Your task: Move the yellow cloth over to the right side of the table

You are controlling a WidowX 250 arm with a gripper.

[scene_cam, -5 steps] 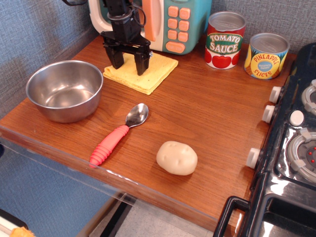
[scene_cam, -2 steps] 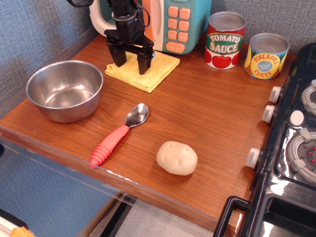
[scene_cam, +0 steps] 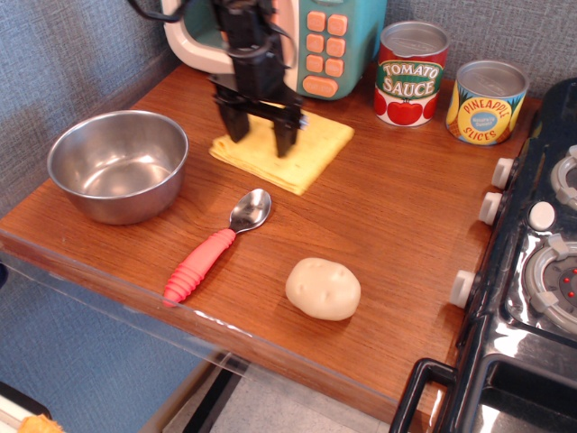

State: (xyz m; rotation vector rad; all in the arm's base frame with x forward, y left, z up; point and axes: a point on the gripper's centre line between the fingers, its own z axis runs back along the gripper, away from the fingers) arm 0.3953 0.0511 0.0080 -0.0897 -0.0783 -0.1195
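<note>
The yellow cloth (scene_cam: 311, 149) lies flat on the brown wooden table (scene_cam: 388, 207), at the back and left of centre, just in front of the toy microwave. My black gripper (scene_cam: 261, 141) stands upright over the cloth's left half. Its fingers are spread apart, with both tips down on the cloth. The part of the cloth behind the fingers is hidden.
A steel bowl (scene_cam: 117, 164) sits at the left. A red-handled spoon (scene_cam: 216, 245) and a cream potato (scene_cam: 323, 289) lie at the front. A teal toy microwave (scene_cam: 334, 41), a tomato sauce can (scene_cam: 410, 74) and a pineapple can (scene_cam: 485, 102) line the back. A black toy stove (scene_cam: 541, 253) borders the right.
My gripper has moved to the right and slightly forward, and the yellow cloth has slid the same way under its tips. The fingers' spread looks unchanged.
</note>
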